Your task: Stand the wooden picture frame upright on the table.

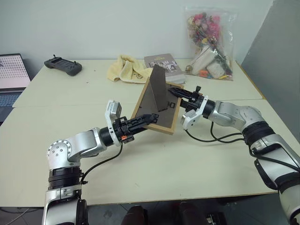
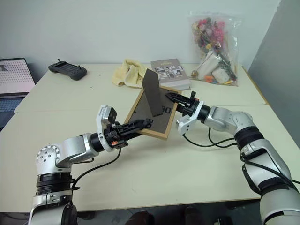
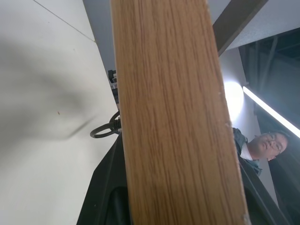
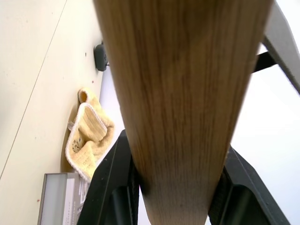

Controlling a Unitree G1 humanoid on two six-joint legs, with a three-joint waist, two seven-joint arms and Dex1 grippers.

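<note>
Holding the wooden picture frame (image 1: 157,108) tilted above the middle of the table (image 1: 154,164), back panel facing me and stand (image 1: 159,89) folded out, so I can tip it upright onto its lower edge and stand. My left gripper (image 1: 146,119) is clamping the frame's near-left edge, its arm reaching in low from the left. My right gripper (image 1: 180,93) is straddling the frame's right edge, fingers on both sides, its arm stretching across from the right, roughly level.

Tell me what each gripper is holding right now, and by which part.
Both hold the frame, back panel up: the left gripper on its near wooden edge, the right gripper on its right edge, with wood between the fingers in both wrist views.
</note>
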